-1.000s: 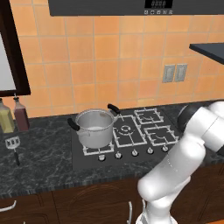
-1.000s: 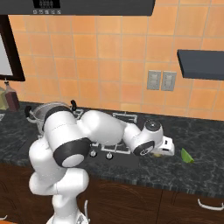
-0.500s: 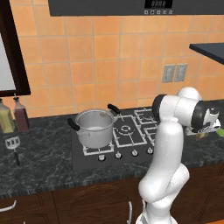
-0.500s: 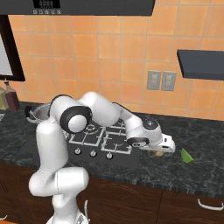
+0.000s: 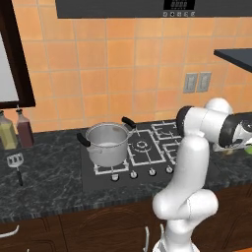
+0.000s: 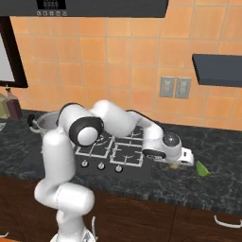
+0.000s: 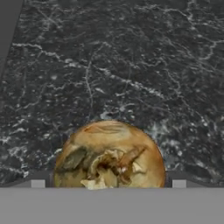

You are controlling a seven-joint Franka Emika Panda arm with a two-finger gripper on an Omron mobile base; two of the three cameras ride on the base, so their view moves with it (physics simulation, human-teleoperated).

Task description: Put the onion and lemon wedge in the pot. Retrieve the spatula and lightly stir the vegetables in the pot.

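We see the gripper [image 7: 108, 183] spread wide, low over the dark counter [image 7: 131, 65], its tips flanking the onion [image 7: 109, 155] at 6 o'clock in hand view. Lemon wedge [image 6: 202, 169] lies just beyond, right of the gripper. Pot [image 5: 107, 143] sits on the stove [image 5: 147, 147], spatula [image 5: 15, 162] far at 9 o'clock.

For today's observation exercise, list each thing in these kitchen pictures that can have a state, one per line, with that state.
onion: on the dark counter, between the open finger tips, not lifted.
gripper: open, low over the onion.
lemon wedge: lying on the counter, right of the gripper, untouched.
pot: upright on the stove, no lid.
spatula: lying flat on the counter, left of the stove.
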